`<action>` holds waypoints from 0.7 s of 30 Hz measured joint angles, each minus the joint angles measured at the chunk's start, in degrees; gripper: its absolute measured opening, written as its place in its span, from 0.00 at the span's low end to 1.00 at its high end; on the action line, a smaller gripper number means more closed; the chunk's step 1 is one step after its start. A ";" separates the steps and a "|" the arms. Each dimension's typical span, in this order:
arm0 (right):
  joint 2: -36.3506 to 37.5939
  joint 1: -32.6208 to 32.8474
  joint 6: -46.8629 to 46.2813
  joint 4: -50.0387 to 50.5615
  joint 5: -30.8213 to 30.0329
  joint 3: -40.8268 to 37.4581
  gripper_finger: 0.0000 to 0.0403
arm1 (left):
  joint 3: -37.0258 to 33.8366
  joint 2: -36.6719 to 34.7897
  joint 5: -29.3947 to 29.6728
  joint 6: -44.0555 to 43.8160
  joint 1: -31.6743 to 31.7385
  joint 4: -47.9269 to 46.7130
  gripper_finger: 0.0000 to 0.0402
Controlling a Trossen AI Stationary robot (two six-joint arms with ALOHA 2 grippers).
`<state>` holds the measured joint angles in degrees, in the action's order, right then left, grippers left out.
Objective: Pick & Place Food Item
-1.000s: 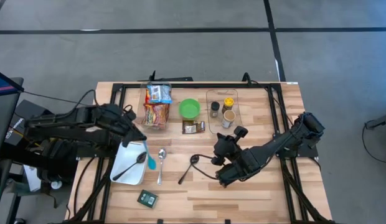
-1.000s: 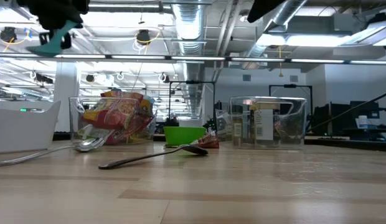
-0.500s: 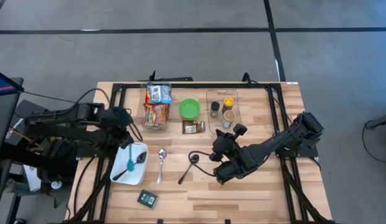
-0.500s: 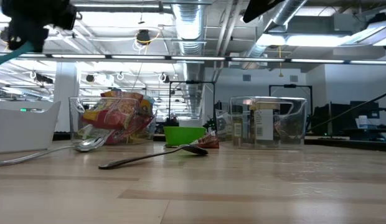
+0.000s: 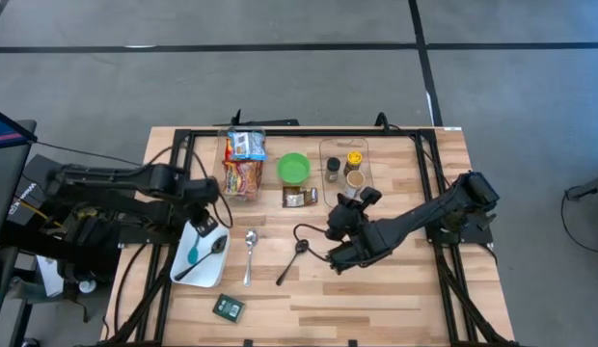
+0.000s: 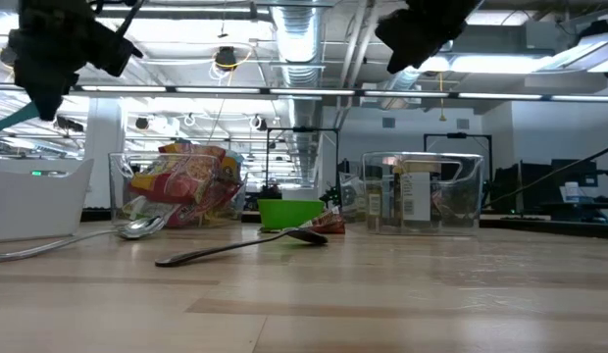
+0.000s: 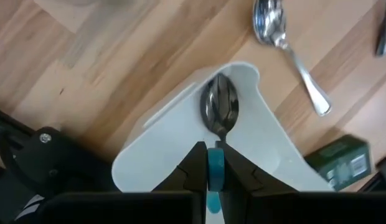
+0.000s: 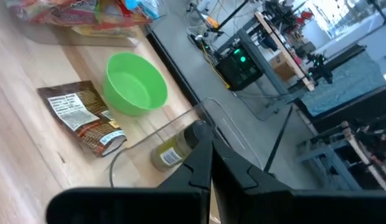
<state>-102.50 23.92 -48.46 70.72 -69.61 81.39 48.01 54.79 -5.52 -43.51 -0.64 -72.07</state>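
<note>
- Left claw [image 7: 215,180]: I pinch a teal-handled utensil [image 5: 195,253] above the white tray [image 5: 218,276], near the desk's left edge; a dark spoon [image 7: 219,109] lies in it.
- Right claw [image 5: 339,258]: pressed together, empty, mid-desk.
- Food item: brown snack packet [image 5: 300,198], flat beside the green bowl [image 5: 293,168], toward the far edge. Likely light, crinkly, slippery; I would grip an edge seam.
- Surface: pale wood desk [image 5: 395,299], grey floor around.
</note>
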 joint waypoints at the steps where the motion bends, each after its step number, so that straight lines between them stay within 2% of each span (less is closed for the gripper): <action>1: 0.00 0.00 0.85 -0.50 -0.10 -0.10 0.01 | 0.00 0.65 0.00 0.01 -0.66 0.00 0.03; 9: 0.03 0.05 11.20 -10.96 0.18 -0.11 0.01 | 0.00 5.74 0.00 0.13 -5.20 0.13 0.03; 21: 0.03 0.00 11.42 -11.52 0.57 -0.10 0.01 | 0.00 10.20 -0.42 7.39 -9.30 3.49 0.04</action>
<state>-102.48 23.92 -37.04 59.20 -69.04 81.29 48.01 64.99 -5.93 -36.11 -9.94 -68.58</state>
